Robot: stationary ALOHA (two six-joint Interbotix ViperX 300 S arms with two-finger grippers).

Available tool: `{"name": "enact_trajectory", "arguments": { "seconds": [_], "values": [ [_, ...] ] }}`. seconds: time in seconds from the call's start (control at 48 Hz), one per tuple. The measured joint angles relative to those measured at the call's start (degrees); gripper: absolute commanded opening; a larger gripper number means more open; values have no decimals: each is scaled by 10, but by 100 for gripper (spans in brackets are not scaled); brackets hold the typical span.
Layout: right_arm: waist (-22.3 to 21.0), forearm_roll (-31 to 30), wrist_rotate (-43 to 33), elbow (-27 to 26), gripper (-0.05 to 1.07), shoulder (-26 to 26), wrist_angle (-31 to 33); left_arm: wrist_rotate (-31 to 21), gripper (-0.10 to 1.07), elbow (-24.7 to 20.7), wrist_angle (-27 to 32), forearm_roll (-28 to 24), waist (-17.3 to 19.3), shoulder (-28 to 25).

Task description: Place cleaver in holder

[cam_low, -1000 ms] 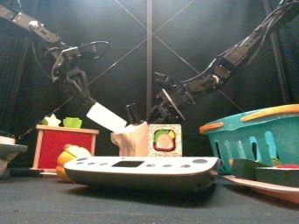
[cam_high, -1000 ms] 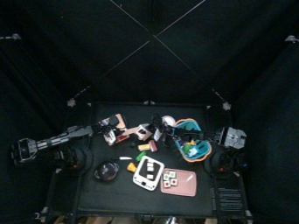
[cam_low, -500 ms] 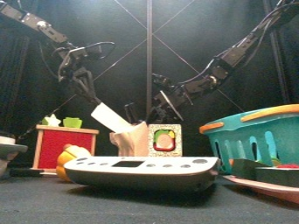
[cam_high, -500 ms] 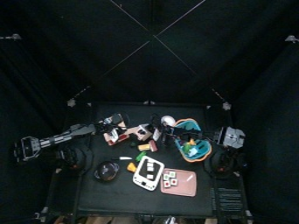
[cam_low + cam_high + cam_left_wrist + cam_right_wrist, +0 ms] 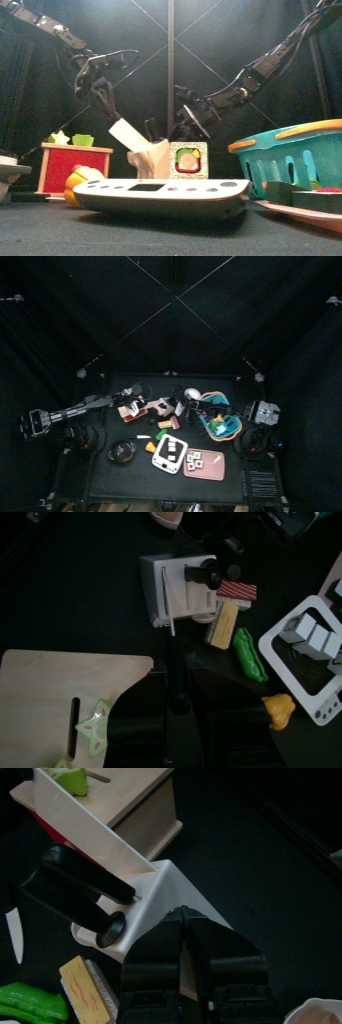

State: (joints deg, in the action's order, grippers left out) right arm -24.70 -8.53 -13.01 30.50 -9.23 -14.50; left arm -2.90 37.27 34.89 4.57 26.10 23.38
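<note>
My left gripper is still above the holder. It has barely moved in the last second and still sits right at the top of the cleaver. Its jaws are spread about halfway with the cleaver's handle between them, so I have not let go.

The cleaver has moved a little with my left gripper, toward the holder. Its pale blade slants down toward the left side of the holder, beside the black handles of the other knives. Nothing else has shifted or tipped, and the holder is where it was.

My right gripper has not moved. Its jaws are drawn close, with only a thin slit between them, and their tips are on the white corner of the holder. I take that as a steadying pinch on its wall.

I judge the placing not to be done yet, since my left gripper still holds the cleaver. It leans and shows a lot of blade, and I cannot see whether it has entered its slot. What seems left is to seat the cleaver and let go of it, release the holder gently without jogging it and draw both arms away.
</note>
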Motion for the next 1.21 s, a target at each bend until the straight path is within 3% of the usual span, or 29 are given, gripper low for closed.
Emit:
{"name": "enact_trajectory", "arguments": {
  "seconds": [0.646,0.729,1.104,1.208],
  "values": [
    [1,-12,0,-22,38,-23,1,2,42,-51,20,-2,2,-59],
    [1,-12,0,-22,38,-23,4,2,47,-53,18,-4,4,-62],
    [2,-12,0,-22,38,-23,12,2,88,-53,-12,-6,4,-71],
    [1,-12,-1,-22,38,-23,13,2,92,-53,-21,-6,4,-71]
  ]
}}
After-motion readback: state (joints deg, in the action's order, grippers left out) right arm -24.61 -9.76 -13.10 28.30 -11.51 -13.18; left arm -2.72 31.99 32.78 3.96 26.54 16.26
